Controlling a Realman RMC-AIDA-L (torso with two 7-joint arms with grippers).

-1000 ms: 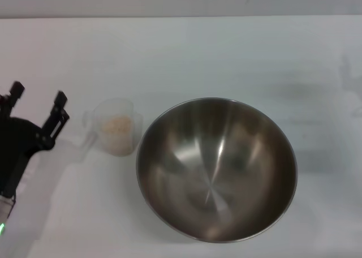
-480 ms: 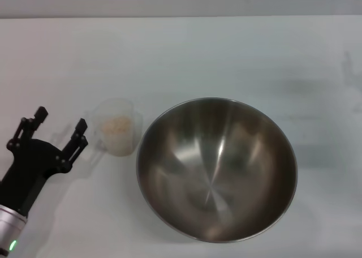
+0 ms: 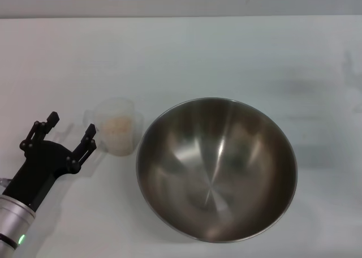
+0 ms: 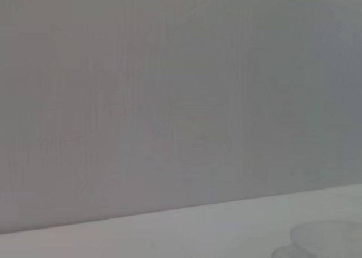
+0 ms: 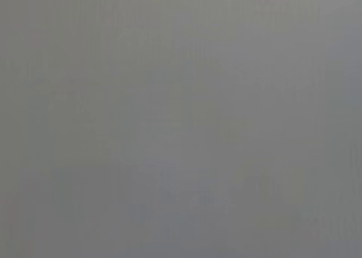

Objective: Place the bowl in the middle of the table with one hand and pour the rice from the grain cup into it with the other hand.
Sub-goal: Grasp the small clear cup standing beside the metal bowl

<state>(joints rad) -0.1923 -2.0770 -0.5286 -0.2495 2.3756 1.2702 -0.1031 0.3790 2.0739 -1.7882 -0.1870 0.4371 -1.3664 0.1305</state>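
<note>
The steel bowl stands on the white table, right of centre and near the front edge. The clear grain cup with pale rice in it stands just left of the bowl, its small handle pointing left. My left gripper is open just left of the cup, its right finger close to the handle. The cup's rim shows at the edge of the left wrist view. My right gripper is out of view.
The table's far edge meets a grey wall. The right wrist view shows only plain grey.
My left gripper has moved right and toward the cup, from the far left edge to just beside the cup's handle. Bowl and cup have not moved.
</note>
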